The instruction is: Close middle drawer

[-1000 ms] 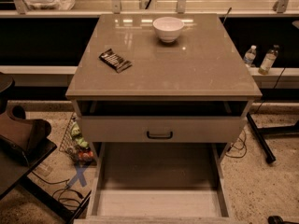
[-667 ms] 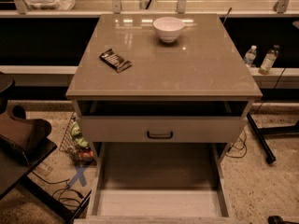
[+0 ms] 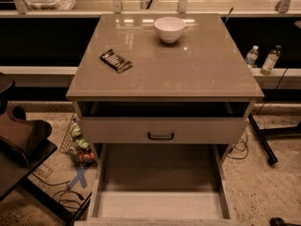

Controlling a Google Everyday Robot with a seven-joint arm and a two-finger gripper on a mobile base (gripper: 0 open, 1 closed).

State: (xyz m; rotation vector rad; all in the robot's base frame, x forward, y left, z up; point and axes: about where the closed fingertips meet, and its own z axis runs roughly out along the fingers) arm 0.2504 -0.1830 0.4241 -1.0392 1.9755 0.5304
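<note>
The middle drawer [image 3: 160,204] is pulled far out below the cabinet, and its pale wood-grain floor shows. Its front edge lies along the bottom of the view, and its handle is out of view. Above it sits the uppermost drawer front [image 3: 117,130] with a black bar handle [image 3: 161,136] and a dark gap over it. My gripper [image 3: 21,135] is out of view.
The cabinet top [image 3: 197,69] holds a white bowl [image 3: 170,28] and a dark snack bar [image 3: 115,60]. Cables and a snack basket [image 3: 77,142] lie on the floor to the left. Two bottles [image 3: 270,60] and a black stand leg [image 3: 261,140] are at the right.
</note>
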